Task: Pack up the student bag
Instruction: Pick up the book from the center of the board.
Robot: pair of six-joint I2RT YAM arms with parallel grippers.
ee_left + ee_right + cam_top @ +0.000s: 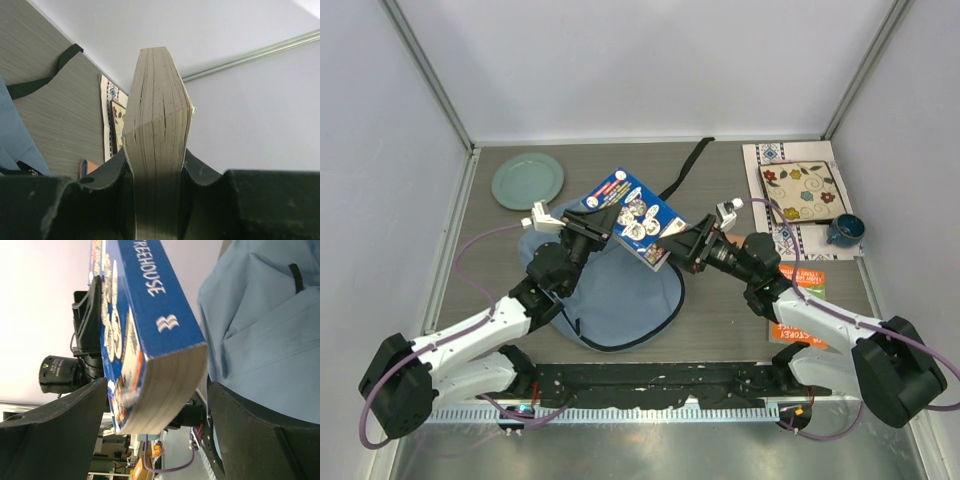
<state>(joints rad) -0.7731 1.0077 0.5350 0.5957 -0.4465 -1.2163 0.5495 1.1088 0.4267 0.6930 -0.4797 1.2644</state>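
A thick blue paperback book (632, 218) is held in the air above the far edge of the light blue-grey student bag (618, 295), which lies flat on the table. My left gripper (590, 232) is shut on the book's left edge. In the left wrist view the jaws (156, 167) clamp the page block (157, 110). My right gripper (685, 243) is open around the book's right corner. In the right wrist view its gripper (156, 390) has both fingers apart from the book (150, 310), with the bag (265, 330) behind.
A green plate (527, 180) sits far left. A patterned mat with a flowered square plate (800, 190) and a dark blue mug (843, 231) are far right. An orange booklet (806, 280) lies near the right arm. The bag's black strap (685, 170) trails toward the back.
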